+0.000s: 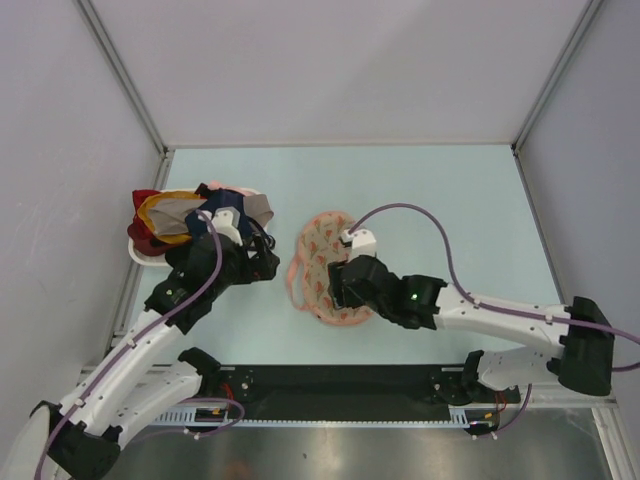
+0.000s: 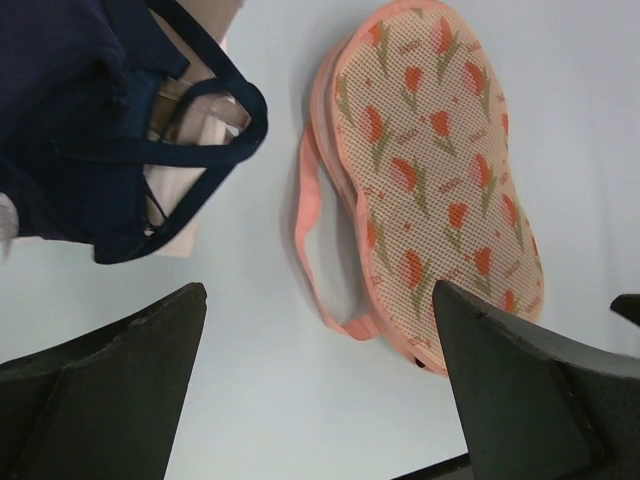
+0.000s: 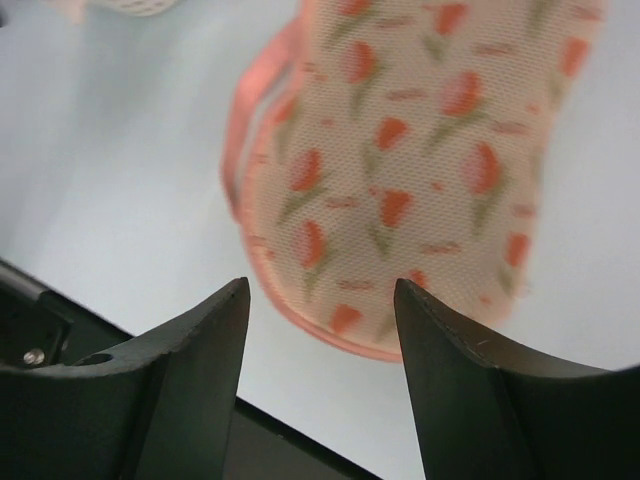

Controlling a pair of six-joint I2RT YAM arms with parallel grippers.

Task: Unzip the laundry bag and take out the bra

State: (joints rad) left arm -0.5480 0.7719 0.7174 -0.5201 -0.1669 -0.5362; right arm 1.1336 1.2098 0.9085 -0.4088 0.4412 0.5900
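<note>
The laundry bag [image 1: 322, 262] lies flat on the pale table, a beige-pink mesh pouch with red-orange tulip motifs and pink edging. A pink strap loop [image 2: 308, 225] hangs off its side. The bag looks shut, and no bra shows. My right gripper [image 1: 343, 287] hovers over the bag's near end, open and empty. In the right wrist view the bag [image 3: 410, 160] fills the space beyond the gripper [image 3: 322, 335]. My left gripper [image 1: 264, 262] is open and empty just left of the bag. In the left wrist view the gripper [image 2: 320, 390] is over bare table beside the bag [image 2: 440, 180].
A heap of navy, red and yellow garments [image 1: 185, 215] sits in a white basket [image 1: 140, 252] at the left; a navy strap [image 2: 215, 150] trails from it. A black rail [image 1: 340, 385] runs along the near edge. Walls enclose the table on three sides.
</note>
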